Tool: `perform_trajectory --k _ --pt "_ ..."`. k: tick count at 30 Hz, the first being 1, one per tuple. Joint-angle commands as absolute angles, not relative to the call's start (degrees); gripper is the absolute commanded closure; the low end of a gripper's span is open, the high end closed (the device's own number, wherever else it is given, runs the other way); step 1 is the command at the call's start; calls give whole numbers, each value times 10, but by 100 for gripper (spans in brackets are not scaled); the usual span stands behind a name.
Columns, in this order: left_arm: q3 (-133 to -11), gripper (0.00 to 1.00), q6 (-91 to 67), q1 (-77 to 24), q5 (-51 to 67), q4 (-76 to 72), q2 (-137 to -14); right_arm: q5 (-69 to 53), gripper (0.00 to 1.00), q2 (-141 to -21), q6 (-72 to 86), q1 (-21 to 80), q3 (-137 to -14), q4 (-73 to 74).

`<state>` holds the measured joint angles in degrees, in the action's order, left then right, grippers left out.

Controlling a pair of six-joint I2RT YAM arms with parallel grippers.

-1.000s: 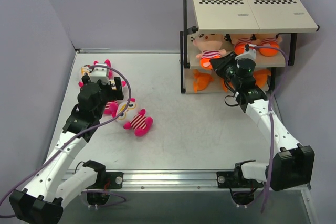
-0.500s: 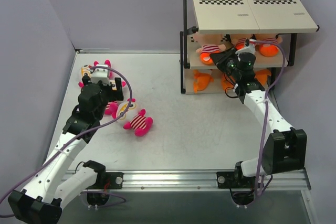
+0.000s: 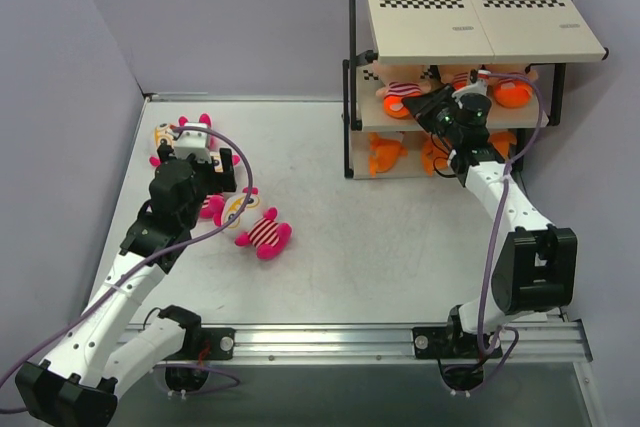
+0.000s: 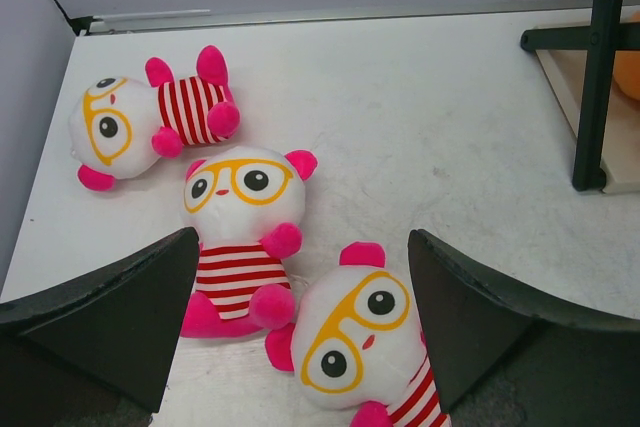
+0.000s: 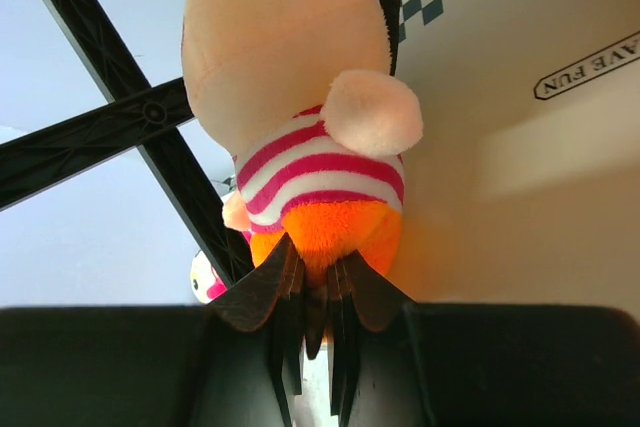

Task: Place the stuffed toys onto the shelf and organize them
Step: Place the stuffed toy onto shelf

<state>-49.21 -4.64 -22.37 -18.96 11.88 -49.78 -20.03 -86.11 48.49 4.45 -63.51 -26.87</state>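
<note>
My right gripper [image 3: 428, 107] reaches into the shelf's [image 3: 480, 25] middle tier, shut on the orange bottom of a peach-headed striped doll [image 3: 402, 94]. In the right wrist view its fingertips [image 5: 318, 292] pinch the doll [image 5: 300, 97] against the beige board [image 5: 520, 197]. Two more striped dolls [image 3: 505, 92] sit to the right on that tier, and orange sharks [image 3: 385, 152] lie on the bottom tier. My left gripper [image 4: 300, 347] hangs open over three pink-limbed toys with yellow glasses: one far left [image 4: 130, 117], one in the middle [image 4: 245, 237] and the nearest one [image 4: 360, 347] between its fingers, untouched.
The shelf's black front post [image 4: 600, 67] stands at the right of the left wrist view. Grey walls close the table at the left and back. In the top view the three pink toys [image 3: 250, 227] lie at the table's left, with my left gripper [image 3: 215, 175] over them.
My right gripper has carried the striped doll back, deeper into the middle tier of the shelf. The left arm has stayed still.
</note>
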Motion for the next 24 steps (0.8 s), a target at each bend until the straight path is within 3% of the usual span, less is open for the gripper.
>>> perform_trajectory --k 1,11,16,24 --pt "-493 6 -38 -227 -192 116 -490 -231 91 -867 490 40 -670 -314" --pt "-492 6 -37 -227 -193 116 -490 -232 81 -886 490 37 -684 -305" --pt "-493 6 -36 -227 -194 117 -490 -236 65 -892 490 33 -693 -297" --pt "-492 6 -36 -227 -193 116 -490 -239 54 -887 487 28 -698 -292"
